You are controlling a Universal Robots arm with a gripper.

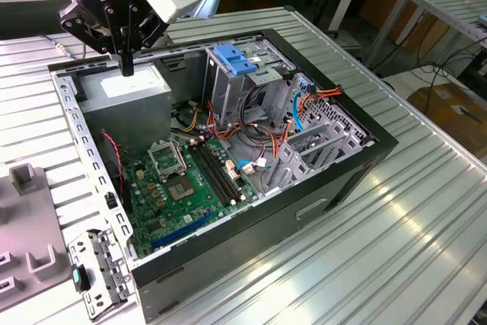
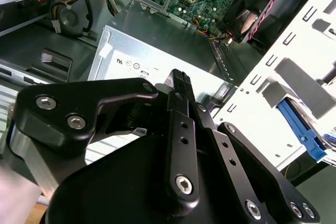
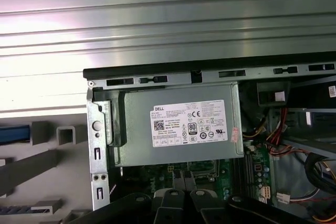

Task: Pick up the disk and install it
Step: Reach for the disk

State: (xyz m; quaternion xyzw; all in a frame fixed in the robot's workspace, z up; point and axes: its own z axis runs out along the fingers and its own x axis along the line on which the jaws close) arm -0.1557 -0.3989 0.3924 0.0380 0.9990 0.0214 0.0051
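Exterior view gives you a ribbed aluminium table [image 1: 426, 211] in a workshop, with two more benches behind it and one cardboard box [image 1: 453, 108] on the floor at the exterior view's right. One open computer case [image 1: 319, 211] lies on the table. Inside it you can count one green motherboard [image 1: 183, 180], one grey power supply [image 1: 125, 90] with one white label, and one metal drive cage [image 1: 236, 85] topped by a blue tab. Your one gripper [image 1: 127, 65] hangs just above the power supply, its jaws closed together with nothing between them. The disk [image 2: 302, 129] lies outside the case, beside its perforated edge, in the grey fixture [image 1: 30, 222] on the table; in the second wrist view you see just one of its blue side rails.
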